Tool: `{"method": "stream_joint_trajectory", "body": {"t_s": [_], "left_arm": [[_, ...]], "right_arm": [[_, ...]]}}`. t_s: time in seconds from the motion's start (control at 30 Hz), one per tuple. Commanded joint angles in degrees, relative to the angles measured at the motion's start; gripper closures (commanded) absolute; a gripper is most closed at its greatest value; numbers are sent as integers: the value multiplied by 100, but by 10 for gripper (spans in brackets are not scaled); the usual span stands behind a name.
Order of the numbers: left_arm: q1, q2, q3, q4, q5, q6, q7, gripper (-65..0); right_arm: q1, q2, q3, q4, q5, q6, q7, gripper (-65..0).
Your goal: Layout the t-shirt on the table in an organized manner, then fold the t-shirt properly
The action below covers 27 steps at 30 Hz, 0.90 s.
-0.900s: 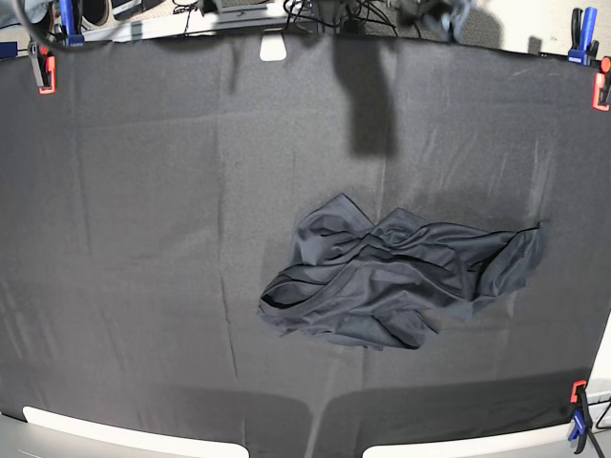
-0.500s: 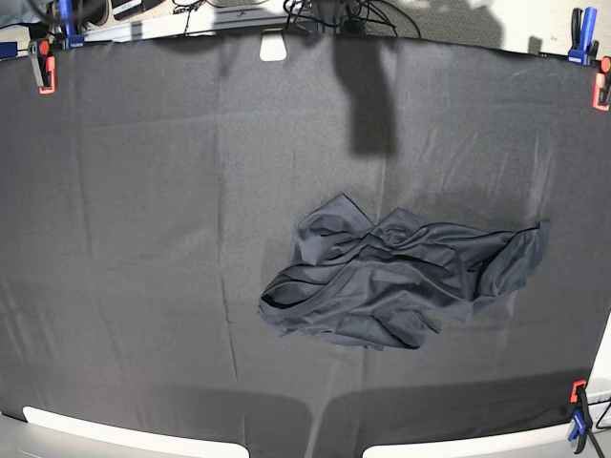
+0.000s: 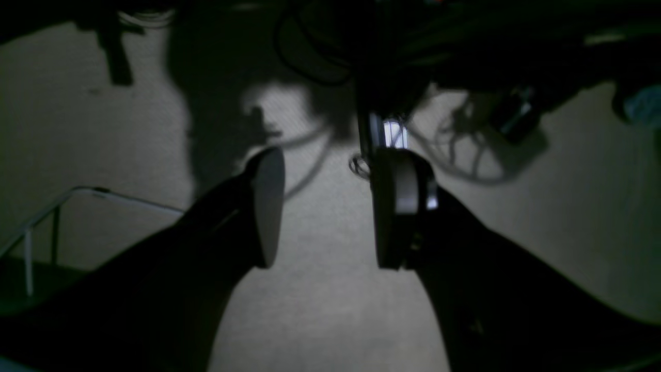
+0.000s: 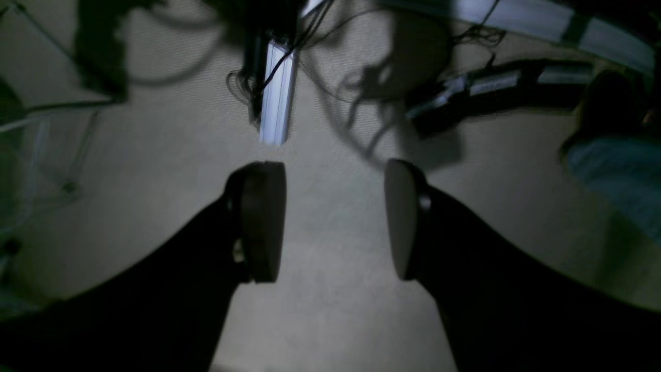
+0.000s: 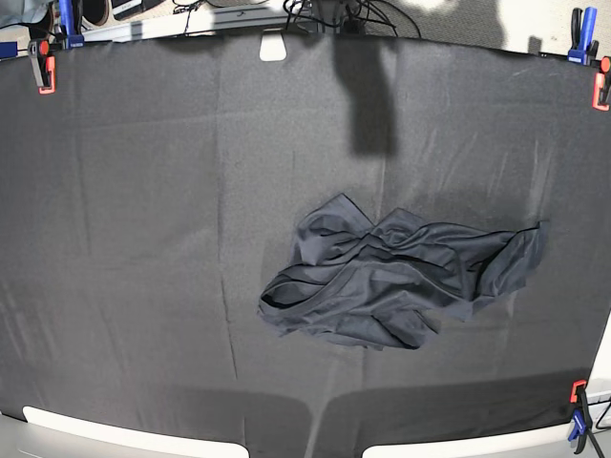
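**A:** Grey carpet is all my left wrist camera gives me. My left hand [image 3: 330, 206] has its two pads standing apart with nothing between them, only floor [image 3: 320, 310] and some cables [image 3: 465, 155] beyond. No shirt, no desk in that view.

**B:** And the other wrist?

**A:** Much the same. My right hand [image 4: 335, 219] is spread too, empty, with carpet below and a pale rail [image 4: 276, 98] farther out past the fingertips. So both hands hang off the desk and point at the floor, not at the cloth.

**B:** Then where is the shirt from you?

**A:** Only the base view tells me. The t-shirt [image 5: 391, 281] lies crumpled in a heap on the desk [image 5: 143, 191], its long axis running across, side to side, with one flap trailing out toward the edge on my right arm's side. Neither hand shows in that view, so I cannot place them exactly against it.

**B:** Which arm is nearer?

**A:** My guess is the right: the heap sits past the middle of the desk on that arm's side, and the trailing flap reaches even farther that way. My left hand would have to cross more bare cloth to reach the bunched end. Either way, both must first come in over the desk before anything can be spread.
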Motion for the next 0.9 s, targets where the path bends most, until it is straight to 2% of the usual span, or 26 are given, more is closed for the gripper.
{"method": "stream_joint_trajectory", "body": {"t_s": [0.0,0.07,0.23,0.43,0.6,0.7,0.77,0.87], "left_arm": [[227,-50,-26,275,-31,-7,11,-260],[426,-50,-26,730,-46,-7,435,-260],[564,-50,-31,1711,-623,-7,2140,-260],[553,-50,-37,2734,-776,-4,3152,-260],[551,-48,-118,3698,-776,13,4046,-260],[525,-50,-251,4354,-776,20,4857,-260],[470,-50,-352,4791,-778,17,5447,-260],[319,-50,-466,5244,-780,17,6000,-260]], "right_arm": [[-264,111,-7,293,22,24,-79,-303],[-516,203,-4,874,-2,24,-455,-303],[-890,245,304,2094,-17,24,-1456,-303],[-931,245,761,3259,-22,24,-2588,-303],[-931,247,938,4341,-35,22,-4221,-303],[-931,247,938,5029,-44,20,-5136,-303],[-931,245,938,5458,-48,20,-5445,-303],[-931,245,938,5952,-214,20,-5460,-303]]}}
